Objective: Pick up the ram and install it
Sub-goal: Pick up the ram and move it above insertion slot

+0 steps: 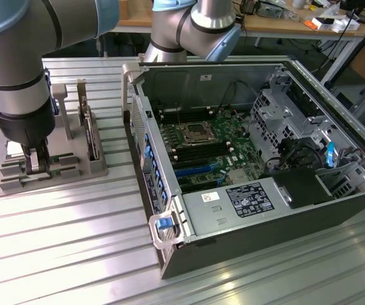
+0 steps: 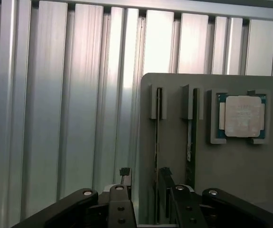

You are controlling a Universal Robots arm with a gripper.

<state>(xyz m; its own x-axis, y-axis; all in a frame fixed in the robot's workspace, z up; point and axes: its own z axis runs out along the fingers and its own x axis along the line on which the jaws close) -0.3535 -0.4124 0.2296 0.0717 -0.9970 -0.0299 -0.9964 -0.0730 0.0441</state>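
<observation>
Gripper (image 2: 145,172) part open, holding nothing, its fingers either side of the ram (image 2: 158,123). Contact cannot be determined. The ram stands on edge in the slot nearest the holder's (image 2: 240,166) edge. A second stick (image 2: 192,123) occupies the next slot. The CPU (image 2: 243,116) lies flat further in. The holder rests on the table (image 2: 70,118).

Ram (image 2: 158,142): thin, narrow board seen edge-on, dark with a faint green-yellow tint. It stands on its long edge in a slot of the grey holder (image 2: 174,142), straight and not tilted. Second stick (image 2: 192,137) stands the same way in the next slot, parallel and apart from the first; dark green face, small pale label partway along. Chips too small to make out.
</observation>
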